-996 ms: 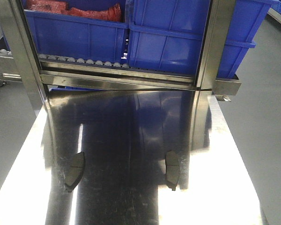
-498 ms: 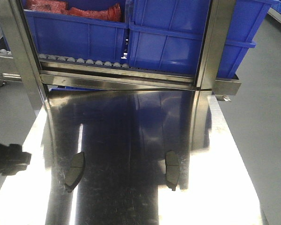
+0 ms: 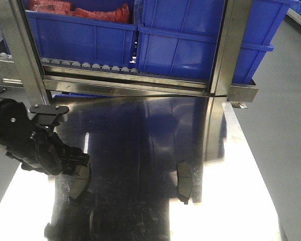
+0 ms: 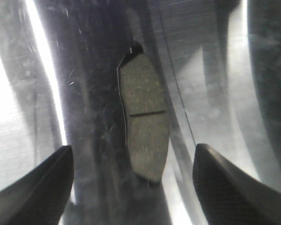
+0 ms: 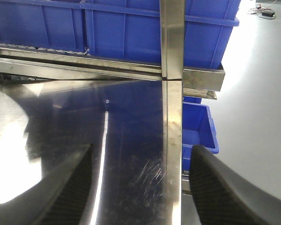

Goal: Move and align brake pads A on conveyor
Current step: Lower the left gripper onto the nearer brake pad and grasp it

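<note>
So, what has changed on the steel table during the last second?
The left gripper came in from the left side and now hangs open over the left brake pad, without holding it. That pad and the right brake pad lie where they were.

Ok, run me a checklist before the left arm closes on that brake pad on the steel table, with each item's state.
1. Opening of the left gripper: ok, both fingers are spread wide in the wrist view.
2. Centring of the left pad between the fingers: ok, roughly centred, with its long axis running along the gap.
3. Pad flat on the steel table, nothing on it: ok.
4. Height over the pad right for closing: cannot tell.
5. Clearance of the right pad from the left arm: ok, it lies well apart.
6. Drop spot on the conveyor: cannot tell, no view shows it.
</note>
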Tool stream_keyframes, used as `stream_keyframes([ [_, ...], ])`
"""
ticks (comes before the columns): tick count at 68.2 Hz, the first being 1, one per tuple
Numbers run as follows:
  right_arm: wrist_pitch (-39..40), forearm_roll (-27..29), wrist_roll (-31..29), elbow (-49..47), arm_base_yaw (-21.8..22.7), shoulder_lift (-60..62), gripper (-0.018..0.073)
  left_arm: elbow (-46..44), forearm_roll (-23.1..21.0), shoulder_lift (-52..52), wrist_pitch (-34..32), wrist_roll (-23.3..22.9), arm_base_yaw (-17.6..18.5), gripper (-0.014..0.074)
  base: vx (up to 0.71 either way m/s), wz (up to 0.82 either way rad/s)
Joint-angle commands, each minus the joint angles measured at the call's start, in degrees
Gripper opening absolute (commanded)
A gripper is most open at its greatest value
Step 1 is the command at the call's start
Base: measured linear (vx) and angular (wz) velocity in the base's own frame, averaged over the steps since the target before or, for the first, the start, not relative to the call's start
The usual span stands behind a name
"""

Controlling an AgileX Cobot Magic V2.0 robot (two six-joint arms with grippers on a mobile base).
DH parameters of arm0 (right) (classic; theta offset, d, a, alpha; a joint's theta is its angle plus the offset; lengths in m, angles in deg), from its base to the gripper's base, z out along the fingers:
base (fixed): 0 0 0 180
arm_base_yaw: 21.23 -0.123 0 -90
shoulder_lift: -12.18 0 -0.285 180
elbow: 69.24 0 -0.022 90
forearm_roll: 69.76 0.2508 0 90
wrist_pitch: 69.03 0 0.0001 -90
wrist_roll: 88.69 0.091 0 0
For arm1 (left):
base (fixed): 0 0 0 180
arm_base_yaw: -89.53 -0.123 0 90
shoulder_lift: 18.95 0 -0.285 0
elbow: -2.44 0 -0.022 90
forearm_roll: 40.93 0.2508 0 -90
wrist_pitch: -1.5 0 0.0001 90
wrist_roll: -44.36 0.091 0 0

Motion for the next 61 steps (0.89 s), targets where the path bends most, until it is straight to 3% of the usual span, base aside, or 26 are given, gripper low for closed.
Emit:
stream_keyframes([
  [1, 4.18, -0.41, -0.43, -1.46, 0.37, -1.15, 0.044, -2.21, -0.39, 0.95, -3.31, -2.94, 0.39, 0.0512, 0.0, 0.0],
  [35, 4.11, -0.41, -0.43, -1.46, 0.37, -1.15, 0.044, -8.26, 1.83, 8.45, -0.81, -1.9, 2.1, 0.0512, 0.0, 0.0],
  [61, 4.11, -0.41, -0.43, -1.46, 0.37, -1.15, 0.044, -10.76, 2.18, 13.87, 2.1, -6.29, 3.2, 0.0512, 0.0, 0.0],
])
